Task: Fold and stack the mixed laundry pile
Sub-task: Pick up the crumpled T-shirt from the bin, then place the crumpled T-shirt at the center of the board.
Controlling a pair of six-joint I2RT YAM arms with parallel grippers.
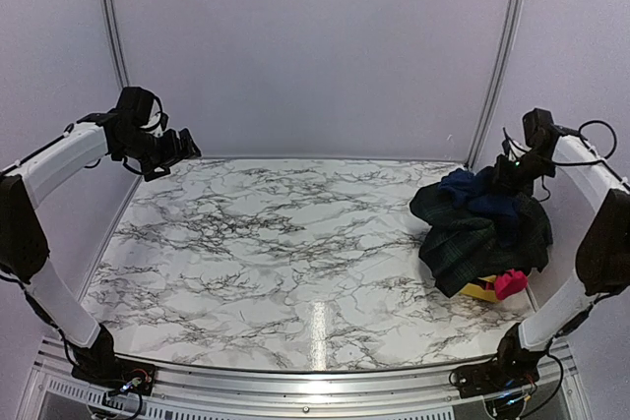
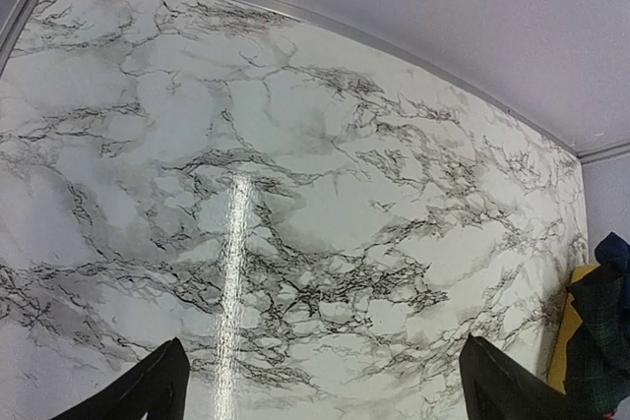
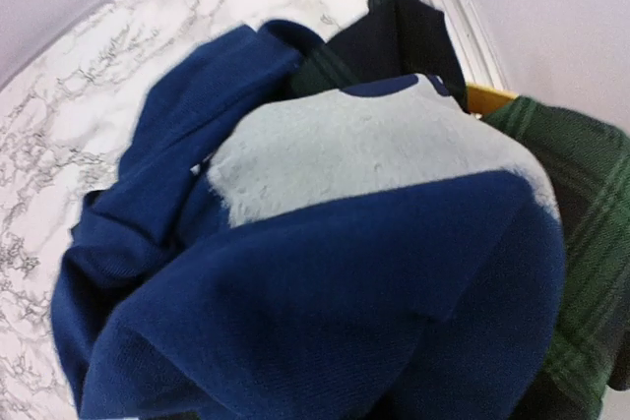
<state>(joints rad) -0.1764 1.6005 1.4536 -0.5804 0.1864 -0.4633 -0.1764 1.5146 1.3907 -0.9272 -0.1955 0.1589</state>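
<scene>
The laundry pile (image 1: 482, 233) sits heaped over a yellow tub at the table's right edge. A navy-blue cloth (image 1: 471, 189) lies on top, and the green-and-navy plaid garment (image 1: 472, 248) drapes below it. A small pink piece (image 1: 509, 283) pokes out at the bottom. No red-and-black piece shows. My right gripper (image 1: 512, 172) is down at the top of the pile. In the right wrist view the navy cloth (image 3: 325, 282), with its pale grey inside (image 3: 364, 145), fills the frame and hides the fingers. My left gripper (image 1: 172, 154) is open and empty, raised over the far left corner (image 2: 320, 346).
The yellow tub (image 1: 479, 290) under the pile shows as a rim in the right wrist view (image 3: 487, 97) and at the right edge of the left wrist view (image 2: 569, 341). The marble tabletop (image 1: 276, 243) is bounded by grey walls and a metal rail (image 1: 295, 366) in front.
</scene>
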